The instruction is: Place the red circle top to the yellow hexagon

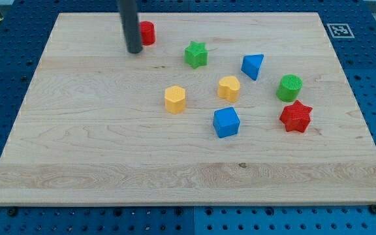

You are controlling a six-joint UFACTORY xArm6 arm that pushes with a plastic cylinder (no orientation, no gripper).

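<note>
Trouble could come if my tip [134, 50] shoves the red circle [147, 32] off the top edge. I have no claw. The circle sits near the top edge, left of centre, far from the yellow hexagon [175, 99].

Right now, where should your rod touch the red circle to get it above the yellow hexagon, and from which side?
I can't grip, only push. The red circle is a low round block near the view's top edge; my tip sits at its lower left. The yellow hexagon lies below and right. I'd probably press its upper-left side wall, pushing down and right, centred because a round block may slip sideways.
</note>
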